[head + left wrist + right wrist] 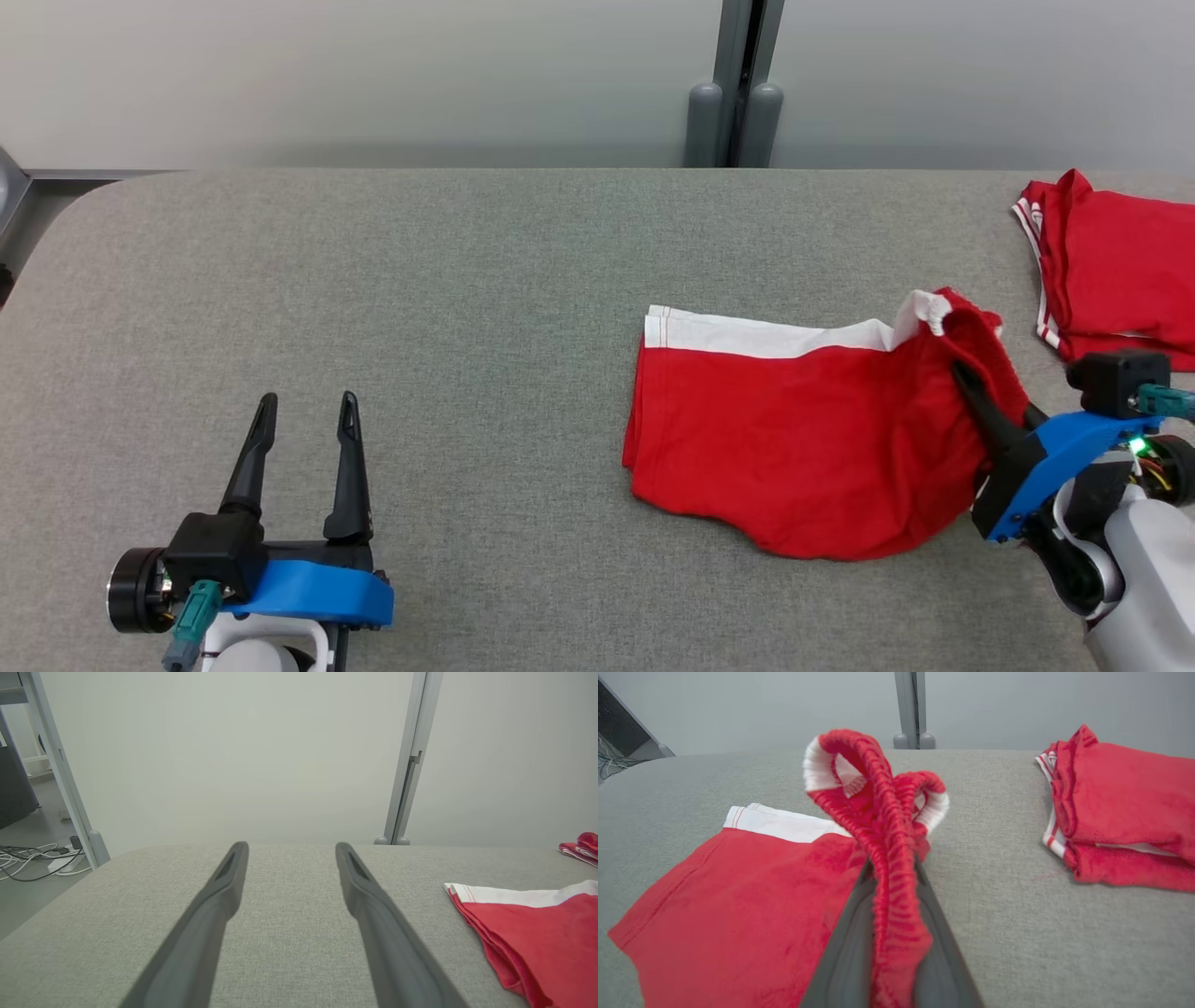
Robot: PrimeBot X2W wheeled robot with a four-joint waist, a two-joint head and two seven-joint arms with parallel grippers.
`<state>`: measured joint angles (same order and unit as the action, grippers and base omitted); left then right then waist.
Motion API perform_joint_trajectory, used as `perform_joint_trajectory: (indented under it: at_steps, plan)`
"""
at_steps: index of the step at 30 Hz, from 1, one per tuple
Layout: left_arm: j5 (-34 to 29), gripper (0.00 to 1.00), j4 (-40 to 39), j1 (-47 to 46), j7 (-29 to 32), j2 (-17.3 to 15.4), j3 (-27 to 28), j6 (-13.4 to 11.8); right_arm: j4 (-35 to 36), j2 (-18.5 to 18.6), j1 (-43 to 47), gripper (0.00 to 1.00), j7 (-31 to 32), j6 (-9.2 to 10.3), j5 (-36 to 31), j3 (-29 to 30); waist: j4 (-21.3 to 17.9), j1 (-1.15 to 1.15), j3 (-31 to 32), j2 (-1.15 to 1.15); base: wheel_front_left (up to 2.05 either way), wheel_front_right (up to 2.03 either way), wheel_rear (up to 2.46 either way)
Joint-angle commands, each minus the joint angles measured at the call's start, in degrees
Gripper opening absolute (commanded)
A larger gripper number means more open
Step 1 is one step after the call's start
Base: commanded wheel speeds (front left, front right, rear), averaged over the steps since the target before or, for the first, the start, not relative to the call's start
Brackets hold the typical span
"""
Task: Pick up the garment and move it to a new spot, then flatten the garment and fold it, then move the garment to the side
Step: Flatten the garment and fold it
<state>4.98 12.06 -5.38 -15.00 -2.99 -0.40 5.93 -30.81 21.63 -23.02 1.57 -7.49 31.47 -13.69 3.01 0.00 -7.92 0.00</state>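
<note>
Right fingers [850, 952] pinch the ribbed edge of the garment [794, 448]; left fingers [350, 467] stand wide, empty. Soft, light, floppy cloth, so a seamed edge probably gives the surest hold

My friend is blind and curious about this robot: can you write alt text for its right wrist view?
The right gripper is shut on the bunched, ribbed edge of a red garment with a white band, holding that edge up while the rest lies folded on the grey table. Another folded red garment lies apart at the right.
</note>
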Motion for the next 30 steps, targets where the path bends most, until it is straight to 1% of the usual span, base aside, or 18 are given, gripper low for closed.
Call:
perform_joint_trajectory:
  at_steps: [1, 7, 12, 21, 27, 28, 29, 30]
  plan:
    - [0.1, 1.0, 0.1, -0.3, -0.2, 0.1, 0.1, -0.1, 0.8, -0.5, 0.4, 0.0, 0.3, -0.01, 0.4, -0.2, 0.0, 0.0, 0.0, 0.0, 0.0, 0.0, 0.0]
    - [0.6, 1.0, 0.4, -0.7, -0.2, 0.1, -0.7, -0.3, 6.7, -3.0, -0.6, 0.0, 3.6, -0.01, 0.9, -1.7, 0.0, 0.0, 0.1, 0.0, 0.0, 0.0, 0.0]
    - [1.1, 1.0, 0.4, -1.2, -0.2, 0.1, -1.5, -0.6, 8.4, -6.7, -2.1, 0.0, 4.8, -0.01, -0.5, -1.6, 0.2, 0.0, -0.4, 0.0, 0.0, 0.0, 0.0]
    - [2.2, 1.0, 0.7, -2.9, -0.2, 0.1, -3.4, -1.2, 4.1, -14.6, -5.2, 0.0, 5.2, -0.01, -5.4, -1.6, 1.7, 0.0, -2.2, 0.0, 0.0, 0.0, 0.0]
    - [3.0, 1.0, 0.8, -4.2, -0.2, 0.1, -4.8, -1.6, -1.0, -17.0, -6.8, 0.0, 3.8, -0.01, -7.4, -0.7, 2.9, 0.0, -3.4, 0.0, 0.0, 0.0, 0.0]
    - [3.0, 1.0, 0.8, -4.4, -0.2, 0.1, -4.8, -1.7, -1.8, -17.3, -7.1, 0.27, 3.3, -0.01, -7.7, -0.6, 3.0, 0.0, -3.5, 0.0, 0.0, 0.0, 0.0]
    - [3.0, 1.0, 0.8, -4.5, -0.2, 0.1, -4.9, -1.7, -2.6, -17.5, -7.5, 0.88, 2.9, -0.01, -7.7, -0.5, 3.0, 0.0, -3.6, 0.0, 0.0, 0.0, 0.0]
    - [3.1, 1.0, 0.8, -4.5, -0.2, 0.1, -4.8, -1.8, -3.2, -17.7, -7.6, 1.0, 2.6, -0.01, -7.6, -0.5, 3.0, 0.0, -3.7, 0.0, 0.0, 0.0, 0.0]
